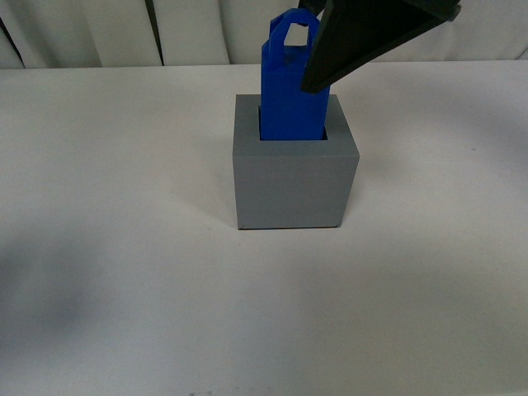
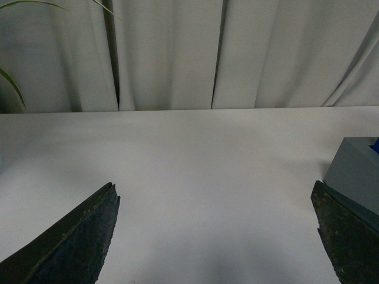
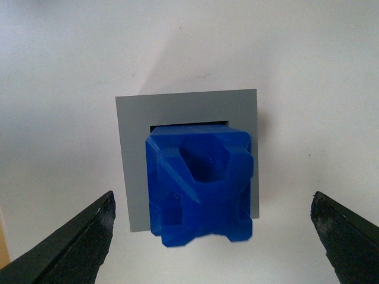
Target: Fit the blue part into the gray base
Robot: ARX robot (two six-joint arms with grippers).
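Observation:
The gray base [image 1: 294,177] stands on the white table in the middle of the front view. The blue part [image 1: 290,91] stands upright in its square recess, the looped handle sticking out above. My right gripper [image 3: 216,204] hangs open above it; the right wrist view looks straight down on the blue part [image 3: 201,183] inside the gray base [image 3: 133,154], with the fingers wide apart and touching nothing. One dark finger [image 1: 363,37] shows at the top of the front view. My left gripper [image 2: 216,201] is open and empty, off to the side of the base [image 2: 355,174].
The white table [image 1: 124,247] stretches all around the base. Pale curtains [image 2: 177,53] hang behind the far edge. A plant leaf [image 2: 12,83] shows at the back in the left wrist view.

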